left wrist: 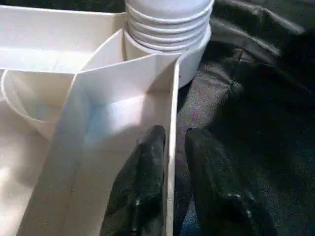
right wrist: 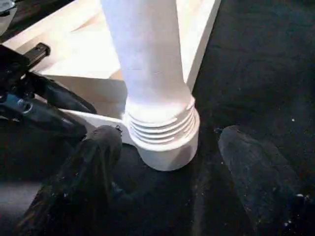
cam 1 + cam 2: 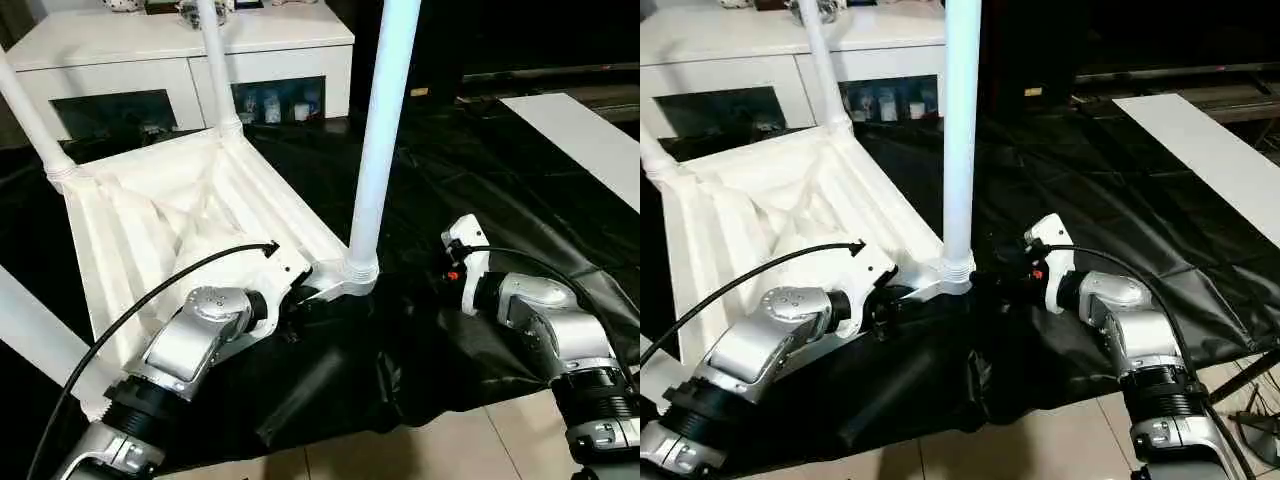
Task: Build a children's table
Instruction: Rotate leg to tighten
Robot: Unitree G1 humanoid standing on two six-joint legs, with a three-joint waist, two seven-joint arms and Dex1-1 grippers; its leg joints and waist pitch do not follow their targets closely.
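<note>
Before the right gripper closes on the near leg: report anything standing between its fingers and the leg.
Nothing visible does. The right gripper is open with a finger on each side of the leg just above its socket, with only black sheet beneath.

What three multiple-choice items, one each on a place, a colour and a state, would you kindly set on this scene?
1. Where is the leg facing the right gripper? A lying flat; B upright in the tabletop's corner socket; C lifted clear.
2. What colour is the sheet beneath? A black; B red; C yellow.
3. The right gripper is: A shut on the leg; B shut empty; C open.
B: its ribbed end sits in the corner socket; A: the sheet is black throughout; C: its fingers stand wide apart.
</note>
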